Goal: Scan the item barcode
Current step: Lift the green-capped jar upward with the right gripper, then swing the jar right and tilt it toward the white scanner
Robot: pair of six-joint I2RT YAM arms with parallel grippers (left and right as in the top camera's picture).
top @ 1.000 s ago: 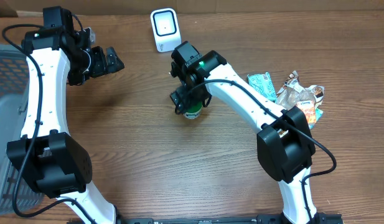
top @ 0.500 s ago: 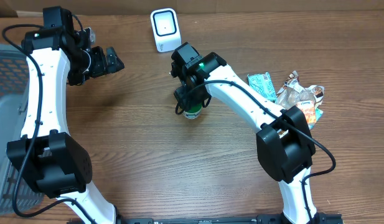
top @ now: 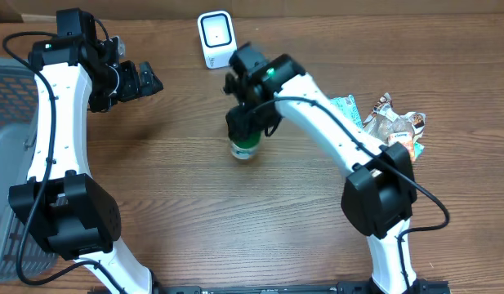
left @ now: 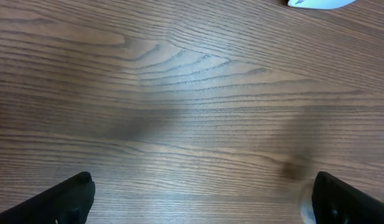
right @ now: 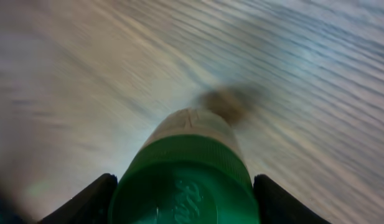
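The item is a small bottle (top: 244, 149) with a green cap (right: 185, 186) and a pale body, at the table's middle. My right gripper (top: 249, 124) lifts it up from the table. In the right wrist view both black fingers (right: 86, 200) press the cap's sides, so my right gripper (right: 185, 208) is shut on the bottle. No barcode shows. The white scanner (top: 216, 38) stands at the back, beyond the bottle. My left gripper (top: 142, 80) hovers at the back left, open, and in its own view my left gripper (left: 204, 205) has only bare wood between its jaws.
A pile of snack packets (top: 390, 126) lies at the right, beside my right arm. A grey basket (top: 6, 155) fills the left edge. The scanner's base (left: 319, 3) shows at the top right of the left wrist view.
My right jaws have closed on the bottle's cap. The right wrist has shifted toward the back and the bottle has moved slightly left with it. The left arm has not moved.
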